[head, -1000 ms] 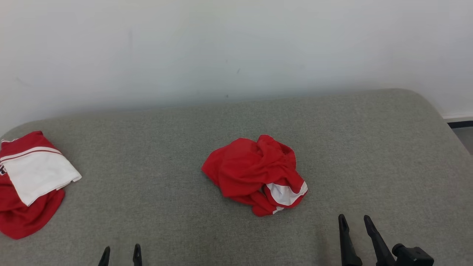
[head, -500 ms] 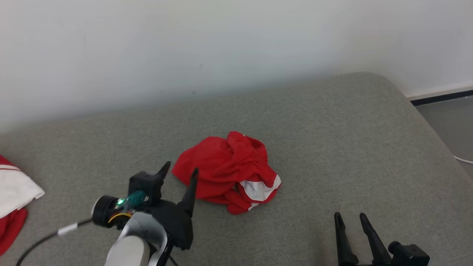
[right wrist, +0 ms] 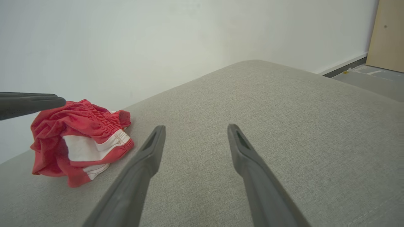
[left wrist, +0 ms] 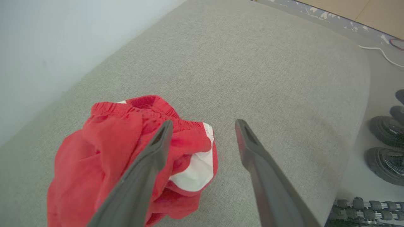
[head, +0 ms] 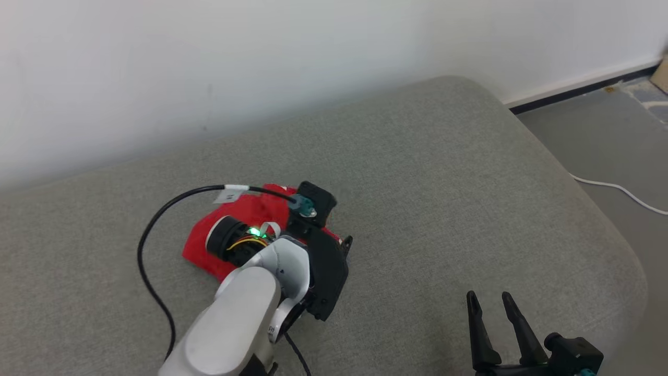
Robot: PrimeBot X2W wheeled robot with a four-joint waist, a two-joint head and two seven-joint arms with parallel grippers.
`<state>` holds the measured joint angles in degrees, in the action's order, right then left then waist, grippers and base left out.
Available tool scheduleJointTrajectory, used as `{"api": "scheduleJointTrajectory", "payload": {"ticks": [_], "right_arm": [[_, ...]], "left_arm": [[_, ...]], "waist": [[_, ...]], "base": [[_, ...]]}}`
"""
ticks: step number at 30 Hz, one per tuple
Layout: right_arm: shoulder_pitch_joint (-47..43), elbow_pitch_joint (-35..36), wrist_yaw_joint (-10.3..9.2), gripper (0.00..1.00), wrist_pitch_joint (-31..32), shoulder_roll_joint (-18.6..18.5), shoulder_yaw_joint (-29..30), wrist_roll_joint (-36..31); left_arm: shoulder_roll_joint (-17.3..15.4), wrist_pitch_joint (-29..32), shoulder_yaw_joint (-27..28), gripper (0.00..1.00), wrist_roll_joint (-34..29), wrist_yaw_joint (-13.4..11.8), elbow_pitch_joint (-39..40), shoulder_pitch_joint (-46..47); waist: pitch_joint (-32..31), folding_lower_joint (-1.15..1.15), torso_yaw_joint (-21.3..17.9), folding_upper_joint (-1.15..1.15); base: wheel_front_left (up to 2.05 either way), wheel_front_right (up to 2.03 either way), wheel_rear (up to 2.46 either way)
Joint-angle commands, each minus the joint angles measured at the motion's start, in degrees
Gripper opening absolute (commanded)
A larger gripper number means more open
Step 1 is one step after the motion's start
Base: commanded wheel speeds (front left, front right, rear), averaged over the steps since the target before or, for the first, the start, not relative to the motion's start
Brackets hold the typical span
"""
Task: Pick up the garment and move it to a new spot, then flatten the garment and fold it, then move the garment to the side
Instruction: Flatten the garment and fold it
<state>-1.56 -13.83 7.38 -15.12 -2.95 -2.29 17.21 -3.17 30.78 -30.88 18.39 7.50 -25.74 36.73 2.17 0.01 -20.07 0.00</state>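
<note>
The left gripper (left wrist: pixel 203 125) stands with its fingers spread wide and holds nothing. In the left wrist view, one finger lies over the red garment (left wrist: pixel 104 142) and the other over bare cloth just beside the garment's white-trimmed edge, so that edge sits between the two. The garment is a crumpled heap with no clear long axis; its elastic waistband runs across its far side. Whether a finger touches the cloth I cannot tell. The grey cushion (left wrist: pixel 268 78) under the garment is plain and flat.

In the head view the left arm reaches over the garment and covers much of it. The right gripper (head: pixel 489 296) is also spread and empty, well to the right of the garment. The left arm is plainly the nearer, and I judge the pick-up falls to it. A white wall (head: pixel 261 62) rises behind the garment, and a white cable (head: pixel 621 190) lies on the floor far to the right of it.

In the right wrist view the garment sits to the left of the right gripper's fingers, with a left finger just above it.
</note>
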Motion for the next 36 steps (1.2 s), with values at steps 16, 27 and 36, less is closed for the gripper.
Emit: {"api": "scheduleJointTrajectory", "payload": {"ticks": [16,27,36], "right_arm": [[2.12,0.44,0.21,1.0,-0.05,0.13,-0.91,2.45],[3.03,0.09,0.22,1.0,-0.05,0.13,-2.05,3.18],[3.19,-0.19,0.21,1.0,-0.06,0.12,-1.77,2.64]], "left_arm": [[-1.53,2.7,-8.83,0.0,-8.66,-1.08,-15.4,8.31],[-0.06,-8.2,-7.2,0.0,-4.29,-1.69,-15.73,12.04],[0.24,-36.83,-9.86,0.0,5.57,-7.2,-2.41,18.68]], "waist": [[4.98,-0.01,-2.42,0.0],[5.31,-0.01,-1.17,0.0],[4.2,-0.01,-0.97,0.0]], "base": [[0.0,0.0,0.0],[0.0,0.0,0.0],[0.0,0.0,0.0]]}}
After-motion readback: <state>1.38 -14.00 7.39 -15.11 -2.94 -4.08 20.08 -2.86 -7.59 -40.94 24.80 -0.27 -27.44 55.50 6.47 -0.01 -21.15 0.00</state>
